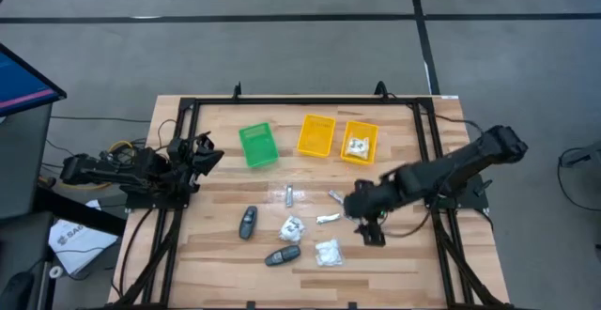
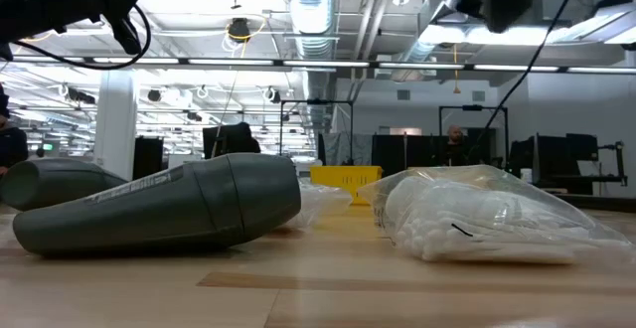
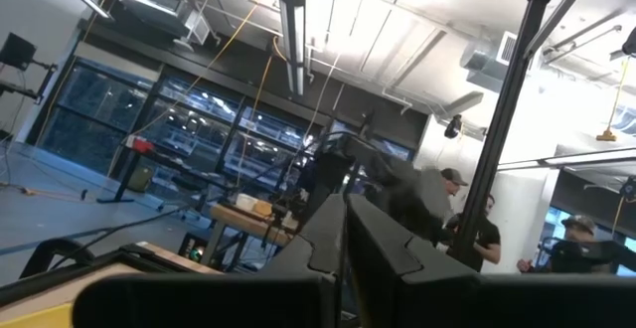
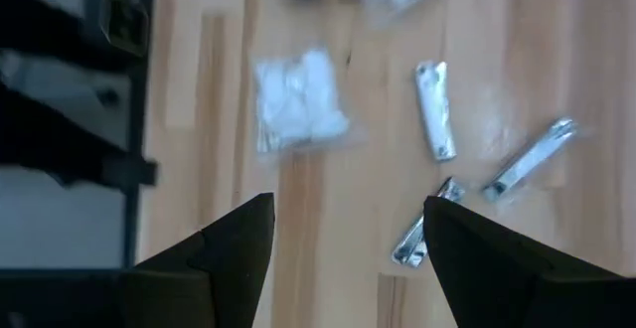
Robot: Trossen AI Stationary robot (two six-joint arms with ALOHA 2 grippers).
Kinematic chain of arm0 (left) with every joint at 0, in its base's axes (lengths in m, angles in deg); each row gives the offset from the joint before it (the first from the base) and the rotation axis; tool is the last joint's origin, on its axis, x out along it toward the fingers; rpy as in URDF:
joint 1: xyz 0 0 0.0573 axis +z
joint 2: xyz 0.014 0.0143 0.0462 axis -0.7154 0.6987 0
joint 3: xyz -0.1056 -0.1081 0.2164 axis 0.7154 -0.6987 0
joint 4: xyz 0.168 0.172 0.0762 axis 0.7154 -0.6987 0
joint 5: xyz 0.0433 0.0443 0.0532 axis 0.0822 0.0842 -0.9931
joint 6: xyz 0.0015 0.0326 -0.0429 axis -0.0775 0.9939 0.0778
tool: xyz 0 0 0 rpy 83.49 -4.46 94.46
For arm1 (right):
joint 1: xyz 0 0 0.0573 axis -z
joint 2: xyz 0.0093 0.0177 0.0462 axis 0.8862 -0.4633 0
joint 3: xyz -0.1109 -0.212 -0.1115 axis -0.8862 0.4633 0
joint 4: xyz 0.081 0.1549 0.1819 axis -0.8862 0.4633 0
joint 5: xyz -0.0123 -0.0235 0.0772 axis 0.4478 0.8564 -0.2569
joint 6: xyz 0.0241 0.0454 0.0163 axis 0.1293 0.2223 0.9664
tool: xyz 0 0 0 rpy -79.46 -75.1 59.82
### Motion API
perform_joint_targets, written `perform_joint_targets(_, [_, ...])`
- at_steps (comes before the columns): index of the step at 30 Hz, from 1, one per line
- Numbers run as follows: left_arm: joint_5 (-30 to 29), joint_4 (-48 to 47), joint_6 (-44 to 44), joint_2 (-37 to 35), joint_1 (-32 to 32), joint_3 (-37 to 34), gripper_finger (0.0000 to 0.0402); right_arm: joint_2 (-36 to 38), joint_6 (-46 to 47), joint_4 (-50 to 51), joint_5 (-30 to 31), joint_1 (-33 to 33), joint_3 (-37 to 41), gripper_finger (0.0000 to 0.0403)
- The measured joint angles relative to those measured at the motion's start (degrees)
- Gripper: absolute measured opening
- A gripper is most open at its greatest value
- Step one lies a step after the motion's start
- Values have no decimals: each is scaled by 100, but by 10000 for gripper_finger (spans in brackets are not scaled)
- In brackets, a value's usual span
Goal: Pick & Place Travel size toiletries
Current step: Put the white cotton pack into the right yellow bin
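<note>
Right pincer: my right pincer (image 1: 368, 227) hangs over the table (image 1: 216, 263) with its fingers spread and nothing between them, tipped down toward the small items so it can drop onto one.
Left pincer: my left pincer (image 1: 208, 152) waits at the table's left edge, lifted and pointing out at the room; it is pressed together.
Metal pieces: four thin silver metal pieces (image 1: 327, 218) lie flat near the table's middle, one just beside my right pincer, probably the easiest reach.
Packets: two white packets (image 1: 328, 252) rest on the wood toward the near edge; a third packet (image 1: 357, 146) already sits in one yellow bin (image 1: 371, 133).
Gadgets: two dark grey gadgets (image 1: 247, 222) lie left of the packets, apart from each other.
Bins: a green bin (image 1: 257, 147) and a second yellow bin (image 1: 316, 135) stand empty in a row toward the far edge.
Open room: bare wood lies between items and bins, so a lift and carry looks unobstructed.
</note>
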Motion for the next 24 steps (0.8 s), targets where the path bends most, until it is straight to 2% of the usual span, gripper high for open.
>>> perform_joint_targets(5, [0,-10,0,14,0,0,8,-649,-6,-568,-115,-260,4,260])
perform_joint_targets(10, [0,-11,0,16,0,0,8,-1261,7,-1576,-129,-345,-15,316])
perform_joint_targets(15, [0,-30,0,18,0,0,8,-1865,29,-1598,-133,-341,-231,361])
perform_joint_targets(18, [0,-43,1,27,1,0,8,-2262,42,-1599,-127,-337,-453,365])
perform_joint_targets(24, [50,-42,3,90,0,0,8,-3029,180,-1410,-123,-341,-1017,346])
